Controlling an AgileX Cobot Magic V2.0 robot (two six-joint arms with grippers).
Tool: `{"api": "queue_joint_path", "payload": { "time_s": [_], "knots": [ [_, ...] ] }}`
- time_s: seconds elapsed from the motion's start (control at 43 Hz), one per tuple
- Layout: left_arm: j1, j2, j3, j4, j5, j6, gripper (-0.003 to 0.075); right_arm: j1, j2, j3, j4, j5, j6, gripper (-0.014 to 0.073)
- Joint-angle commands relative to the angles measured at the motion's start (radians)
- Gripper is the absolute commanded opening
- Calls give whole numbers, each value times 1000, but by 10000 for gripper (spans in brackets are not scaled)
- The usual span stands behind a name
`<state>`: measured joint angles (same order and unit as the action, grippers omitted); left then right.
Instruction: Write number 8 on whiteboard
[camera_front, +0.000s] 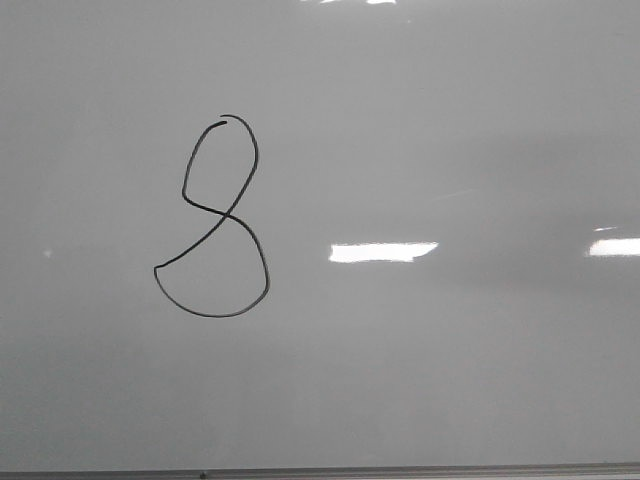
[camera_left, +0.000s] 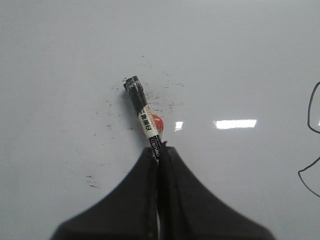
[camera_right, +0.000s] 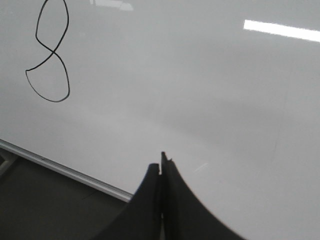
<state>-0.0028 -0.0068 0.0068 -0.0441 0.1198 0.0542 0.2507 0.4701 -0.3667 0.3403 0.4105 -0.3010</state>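
The number 8 (camera_front: 215, 222) is a thin black marker line on the whiteboard (camera_front: 430, 130), left of the middle in the front view. It also shows in the right wrist view (camera_right: 49, 52), and its edge shows in the left wrist view (camera_left: 312, 145). My left gripper (camera_left: 159, 150) is shut on a black marker pen (camera_left: 144, 114) with a white label; the pen's capped end points away over the board. My right gripper (camera_right: 161, 167) is shut and empty above the board near its frame edge. Neither gripper shows in the front view.
The board's thin metal frame edge (camera_right: 65, 171) runs under my right gripper, with a dark floor beyond. Faint black smudge marks (camera_left: 165, 95) lie on the board around the pen. Bright light reflections (camera_front: 383, 251) lie on the board.
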Motion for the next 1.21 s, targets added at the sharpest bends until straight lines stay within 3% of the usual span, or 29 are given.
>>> {"api": "queue_joint_path", "payload": {
  "time_s": [0.0,0.233,0.419,0.558,1.186],
  "knots": [
    [-8,-11,13,-1,-87,-12,-21,-16,-43,4,-64,-92,4,-62],
    [-8,-11,13,-1,-87,-12,-21,-149,-255,209,-201,-240,155,-62],
    [-8,-11,13,-1,-87,-12,-21,-252,-418,364,-218,-241,201,-62],
    [-8,-11,13,-1,-87,-12,-21,-259,-502,391,-218,-208,201,-62],
    [-8,-11,13,-1,-89,-12,-21,-259,-498,391,-218,-206,201,-62]
  ]
}}
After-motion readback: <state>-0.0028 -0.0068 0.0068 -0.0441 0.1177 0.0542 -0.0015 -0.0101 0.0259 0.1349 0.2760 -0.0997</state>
